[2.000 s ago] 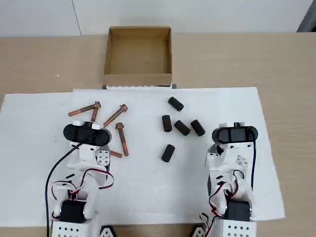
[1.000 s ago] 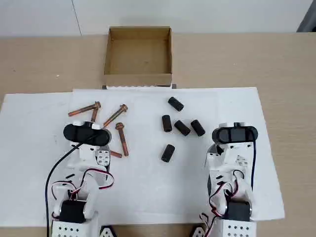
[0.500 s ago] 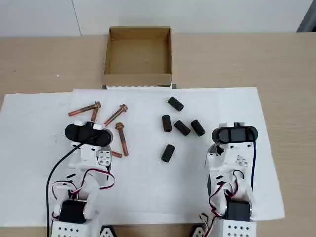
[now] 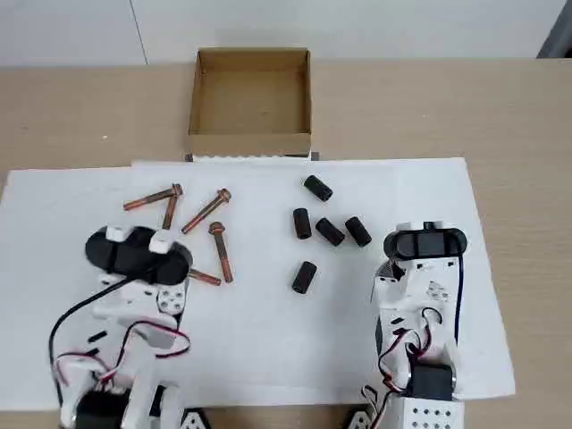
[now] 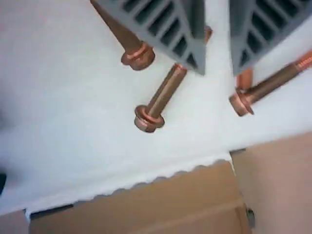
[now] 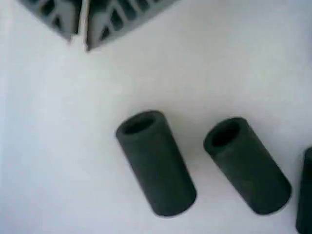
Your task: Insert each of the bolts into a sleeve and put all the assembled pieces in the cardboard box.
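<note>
Several copper bolts lie on the white paper, among them one angled towards the box and one lying lengthwise. Several black sleeves sit to their right, such as the nearest sleeve and the farthest. The cardboard box stands empty at the back. My left arm hangs just short of the bolts. Its gripper is open above a bolt, holding nothing. My right arm stays beside the sleeves, its gripper shut and empty near two sleeves.
The paper covers the table's near half, with bare wood around it. A wide stretch of paper lies between the two arms. The box's near wall shows beyond the bolts in the left wrist view.
My left arm has drawn back and to the left, uncovering more of the bolts beneath it. The right arm, bolts and sleeves have not moved.
</note>
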You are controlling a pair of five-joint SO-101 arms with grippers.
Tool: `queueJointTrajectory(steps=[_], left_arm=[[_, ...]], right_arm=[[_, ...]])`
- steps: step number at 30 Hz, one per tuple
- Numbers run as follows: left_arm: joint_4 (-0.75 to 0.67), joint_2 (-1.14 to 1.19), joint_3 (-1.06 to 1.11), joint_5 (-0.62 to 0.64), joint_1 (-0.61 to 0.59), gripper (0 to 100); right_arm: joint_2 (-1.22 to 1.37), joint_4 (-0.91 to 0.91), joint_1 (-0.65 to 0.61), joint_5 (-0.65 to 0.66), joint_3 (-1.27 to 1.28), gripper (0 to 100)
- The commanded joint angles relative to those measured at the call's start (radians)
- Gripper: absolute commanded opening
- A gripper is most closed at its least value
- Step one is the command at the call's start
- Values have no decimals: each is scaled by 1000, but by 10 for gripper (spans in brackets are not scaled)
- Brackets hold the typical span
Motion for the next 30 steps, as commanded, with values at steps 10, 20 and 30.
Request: queueJointTrajectory(steps=[10,20,30], left_arm=[[356,663,-914,9,-8,32],[583,911,-1280,120,-17,32],[578,924,-1282,120,-104,32]], right_arm=[[-15,2,1,-6,14,4],[-15,2,-30,-2,14,5],[-15,2,-45,0,14,4]])
